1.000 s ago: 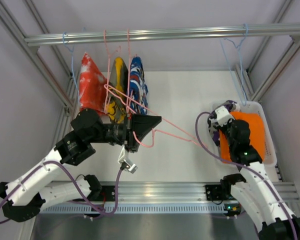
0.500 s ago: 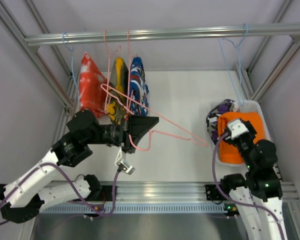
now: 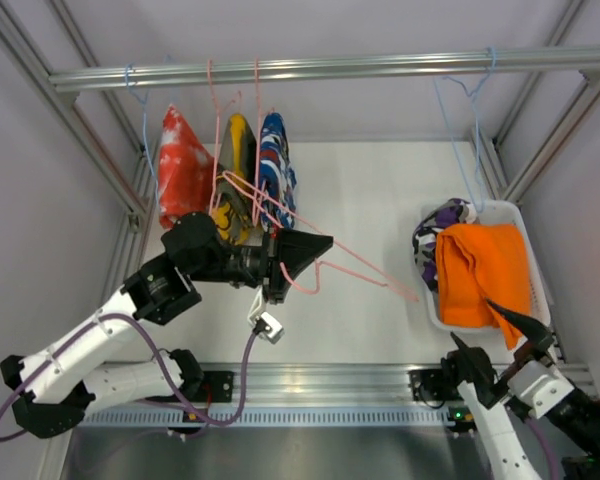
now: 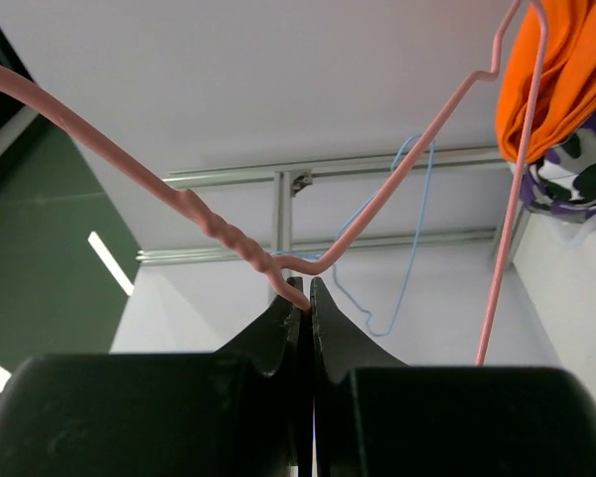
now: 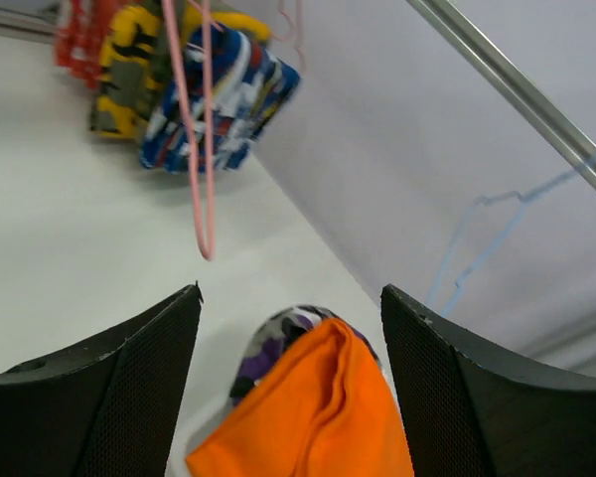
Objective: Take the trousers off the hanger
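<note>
The trousers lie in the white basket [image 3: 500, 208] at the right of the overhead view. The orange pair [image 3: 485, 275] is heaped across most of it, and the purple, white and black camouflage pair [image 3: 438, 228] is bunched at its upper-left corner, bulging over the rim. Both look soft, light and limp, so I judge they would sag and slip if caught by a single layer. A thick fold or the waistband seems the surest place to pinch. The pink hanger [image 3: 355, 262] looks bare, its far end reaching near the basket. The left pincer [image 4: 303, 298] is pressed together on its wire just beside the twisted neck. The right pincer [image 5: 291, 289] is spread and holds nothing, held high by the basket's near edge over the counter [image 3: 370, 190].
</note>
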`<control>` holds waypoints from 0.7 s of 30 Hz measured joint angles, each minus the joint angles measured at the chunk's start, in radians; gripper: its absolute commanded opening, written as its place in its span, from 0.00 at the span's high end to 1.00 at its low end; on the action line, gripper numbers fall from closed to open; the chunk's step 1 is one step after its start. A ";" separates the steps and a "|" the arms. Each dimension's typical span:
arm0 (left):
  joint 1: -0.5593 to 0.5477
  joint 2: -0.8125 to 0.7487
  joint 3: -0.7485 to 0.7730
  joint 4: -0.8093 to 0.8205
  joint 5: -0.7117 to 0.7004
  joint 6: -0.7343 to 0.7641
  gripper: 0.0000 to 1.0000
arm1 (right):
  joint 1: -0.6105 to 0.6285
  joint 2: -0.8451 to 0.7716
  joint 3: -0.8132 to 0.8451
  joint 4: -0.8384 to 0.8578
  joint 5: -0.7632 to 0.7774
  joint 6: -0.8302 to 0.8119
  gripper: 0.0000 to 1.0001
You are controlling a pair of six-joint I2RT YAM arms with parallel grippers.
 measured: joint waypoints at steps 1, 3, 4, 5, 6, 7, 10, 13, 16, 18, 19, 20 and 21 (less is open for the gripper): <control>0.000 0.015 0.004 -0.002 0.001 -0.008 1.00 | -0.009 0.039 0.048 -0.032 -0.065 -0.003 0.32; 0.000 0.064 0.030 -0.007 0.001 -0.042 1.00 | -0.038 0.150 0.127 -0.084 -0.183 -0.013 0.34; 0.000 0.089 0.047 -0.008 -0.002 -0.060 1.00 | -0.058 0.223 0.168 -0.113 -0.243 -0.017 0.34; 0.000 0.110 0.062 -0.008 -0.005 -0.078 1.00 | -0.079 0.299 0.204 -0.138 -0.296 -0.023 0.33; 0.000 0.131 0.079 -0.006 -0.009 -0.099 1.00 | -0.102 0.381 0.232 -0.154 -0.353 -0.025 0.32; 0.000 0.148 0.092 -0.003 -0.012 -0.117 1.00 | -0.123 0.455 0.251 -0.160 -0.401 -0.024 0.32; 0.000 0.173 0.103 0.003 -0.012 -0.146 1.00 | -0.172 0.611 0.264 -0.152 -0.508 0.017 0.34; 0.000 0.186 0.103 0.005 -0.005 -0.144 1.00 | -0.182 0.695 0.263 -0.117 -0.590 0.113 0.37; 0.000 0.209 0.113 0.005 0.002 -0.143 1.00 | -0.183 0.718 0.262 -0.079 -0.644 0.186 0.37; 0.000 0.232 0.130 0.006 0.003 -0.146 1.00 | -0.183 0.719 0.258 -0.051 -0.671 0.224 0.37; 0.000 0.244 0.141 0.006 0.003 -0.151 1.00 | -0.183 0.713 0.253 -0.034 -0.684 0.240 0.37; 0.000 0.257 0.151 0.009 0.003 -0.156 1.00 | -0.180 0.709 0.248 -0.019 -0.694 0.255 0.37; 0.000 0.270 0.161 0.015 0.005 -0.160 1.00 | -0.174 0.708 0.248 -0.007 -0.700 0.268 0.37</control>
